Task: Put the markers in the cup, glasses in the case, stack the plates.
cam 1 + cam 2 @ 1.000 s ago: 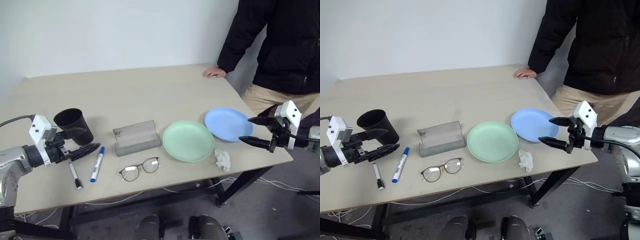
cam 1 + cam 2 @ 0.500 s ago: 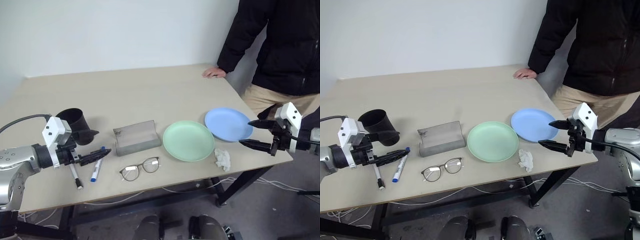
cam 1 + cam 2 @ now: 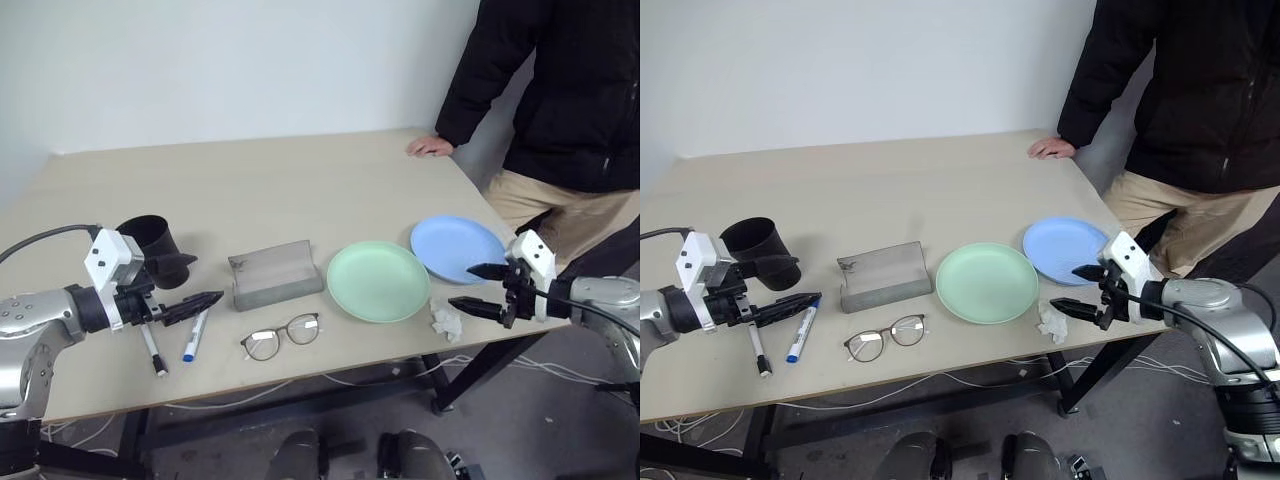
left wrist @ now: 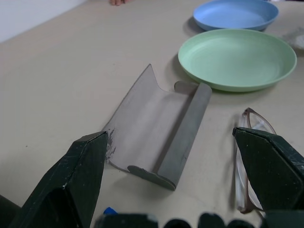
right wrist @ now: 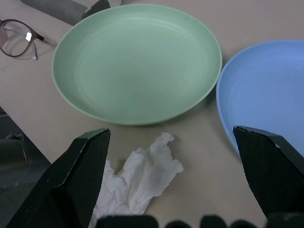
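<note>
Head stereo overlooks table [image 3: 300, 190]; wrist cams close, sharing green plate [image 5: 135, 61].

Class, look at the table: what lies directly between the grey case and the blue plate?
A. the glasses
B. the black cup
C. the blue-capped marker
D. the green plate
D: the green plate sits on the table between the grey case and the blue plate.

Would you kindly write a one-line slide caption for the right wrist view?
Open right gripper above a crumpled tissue, facing the green plate and blue plate.
</note>
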